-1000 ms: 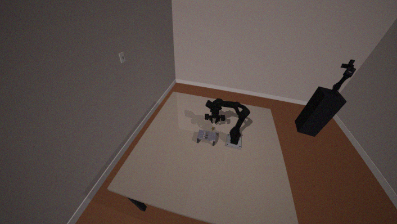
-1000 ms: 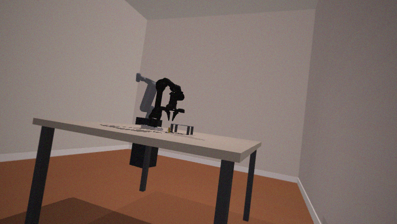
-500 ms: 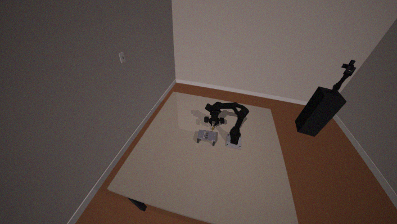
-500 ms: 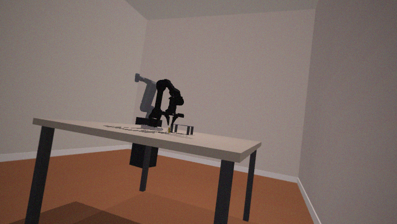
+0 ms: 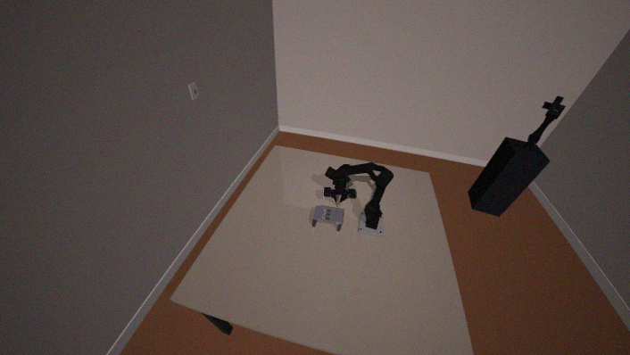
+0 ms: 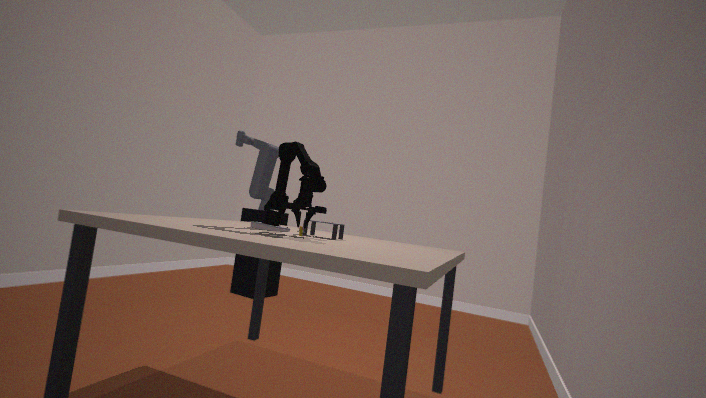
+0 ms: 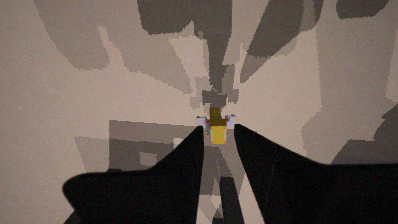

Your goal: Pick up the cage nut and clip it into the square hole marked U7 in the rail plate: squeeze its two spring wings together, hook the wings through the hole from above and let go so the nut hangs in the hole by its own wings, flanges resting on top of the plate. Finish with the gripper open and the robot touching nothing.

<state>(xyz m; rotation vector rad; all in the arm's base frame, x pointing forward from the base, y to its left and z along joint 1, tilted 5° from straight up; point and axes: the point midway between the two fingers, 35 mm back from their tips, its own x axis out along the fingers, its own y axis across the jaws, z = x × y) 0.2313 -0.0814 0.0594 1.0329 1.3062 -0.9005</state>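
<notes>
Rail plate (image 5: 335, 215) (image 6: 327, 223) stands on tbl (image 5: 312, 276) (image 6: 240, 247), cage nut (image 5: 338, 204) (image 6: 301, 231) (image 7: 218, 134) just beside it, arm's base plate (image 5: 362, 230) (image 6: 256, 226) also on tbl, nr plate's other side.

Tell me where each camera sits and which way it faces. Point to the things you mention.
Top: high above the table (image 5: 312, 276) (image 6: 240, 245), looking obliquely down; whole arm (image 5: 383, 183) (image 6: 283, 172) shows.
Exterior: low beside the table, looking across it; whole arm again.
Wrist: on the arm, looking past the end effector (image 5: 338, 202) (image 6: 302, 231) (image 7: 219, 127) at the cage nut (image 5: 338, 204) (image 6: 301, 231) (image 7: 218, 135); only fingers show.
Top and exterior share the rail plate (image 5: 335, 215) (image 6: 327, 222).
</notes>
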